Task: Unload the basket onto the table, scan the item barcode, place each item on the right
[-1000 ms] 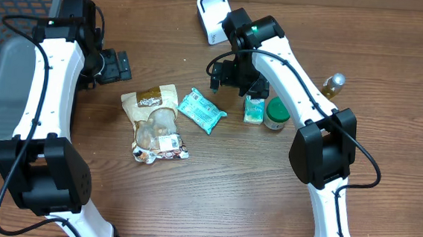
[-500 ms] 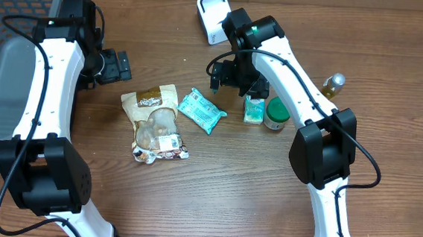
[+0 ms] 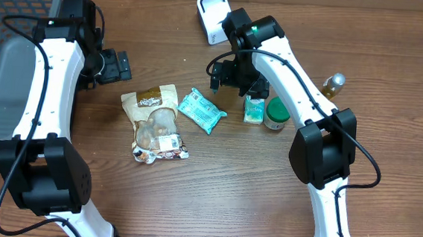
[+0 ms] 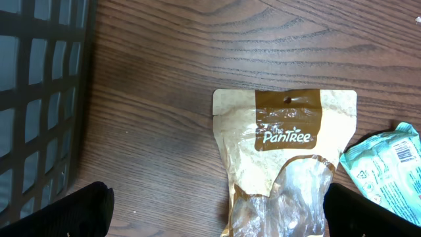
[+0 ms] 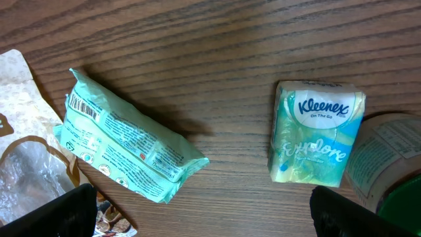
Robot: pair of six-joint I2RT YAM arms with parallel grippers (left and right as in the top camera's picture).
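Nothing is shifting since before.
We are holding left gripper (image 3: 120,65) and right gripper (image 3: 224,80) wide, empty, near the pouch (image 3: 154,118) and packet (image 3: 202,110).

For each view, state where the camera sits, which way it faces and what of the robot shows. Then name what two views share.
Overhead: above the table, looking straight down; left arm and right arm show.
Left wrist: on its arm, facing down at the PanTree pouch; open fingertips at bottom corners.
Right wrist: on its arm, facing down at teal packet and Kleenex pack; open fingertips at bottom corners.
Shared: both wrist views show pouch and packet.
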